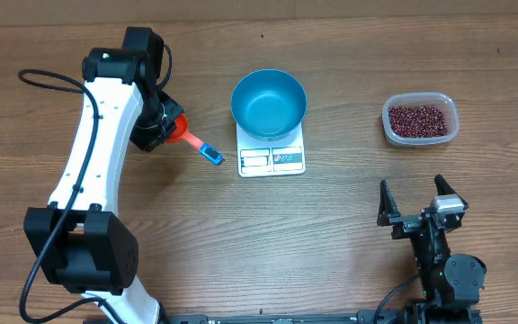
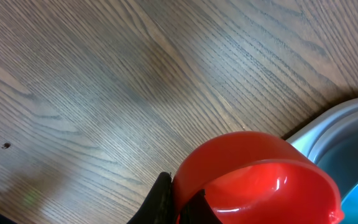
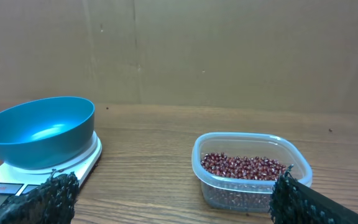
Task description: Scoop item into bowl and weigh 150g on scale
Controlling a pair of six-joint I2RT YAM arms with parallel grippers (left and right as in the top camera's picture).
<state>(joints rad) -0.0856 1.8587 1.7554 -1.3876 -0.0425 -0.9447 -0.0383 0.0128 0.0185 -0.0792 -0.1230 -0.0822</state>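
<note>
- We see the left pincer [image 1: 165, 127] clamped on the red scoop [image 1: 182, 132], just left of the scale [image 1: 272, 160].
- Right pincer [image 1: 414, 207] gapes apart, right of the scale.
- Bowl [image 1: 268, 101] sits on the scale; beans [image 1: 418, 119] fill a tub [image 1: 453, 126] to its right.

I see the bowl [image 1: 269, 102] standing on the scale [image 1: 272, 160], near the middle of the counter [image 1: 331, 252]. To its right, well apart, the container [image 1: 388, 126] holds the beans [image 1: 418, 119]. Just left of the scale lies the scoop [image 1: 194, 142], in my left end effector [image 1: 167, 126]. My right end effector [image 1: 416, 202] is before the container.
</note>
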